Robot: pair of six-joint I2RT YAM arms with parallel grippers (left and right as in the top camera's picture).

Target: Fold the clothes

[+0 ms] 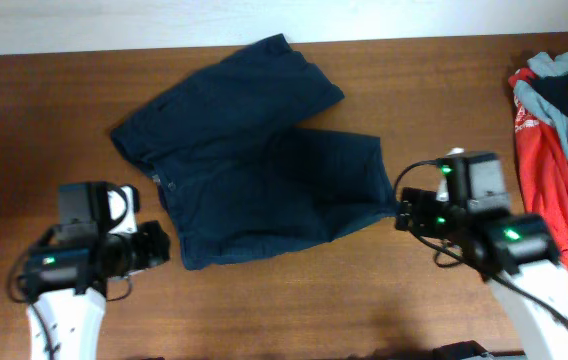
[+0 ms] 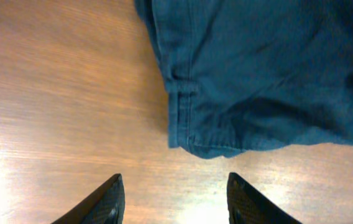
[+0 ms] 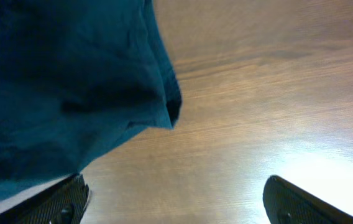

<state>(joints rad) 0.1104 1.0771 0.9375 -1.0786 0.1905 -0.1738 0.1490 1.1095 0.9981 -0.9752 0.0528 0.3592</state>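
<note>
The dark navy shorts (image 1: pixel 254 150) lie spread on the table's middle, legs toward the back and right. My left gripper (image 1: pixel 164 245) is open and empty, just left of the shorts' front left corner; in the left wrist view that waistband corner (image 2: pixel 201 140) lies ahead of the fingers (image 2: pixel 173 199). My right gripper (image 1: pixel 402 212) is open and empty beside the right leg's hem corner. In the right wrist view that corner (image 3: pixel 164 106) hangs ahead of the wide-open fingers (image 3: pixel 176 199), and the cloth's edge overlaps the left finger.
A pile of other garments lies at the right edge: a red one with white print (image 1: pixel 549 170) and a light grey-blue one (image 1: pixel 554 95). Bare wooden table (image 1: pixel 294 310) lies in front of the shorts.
</note>
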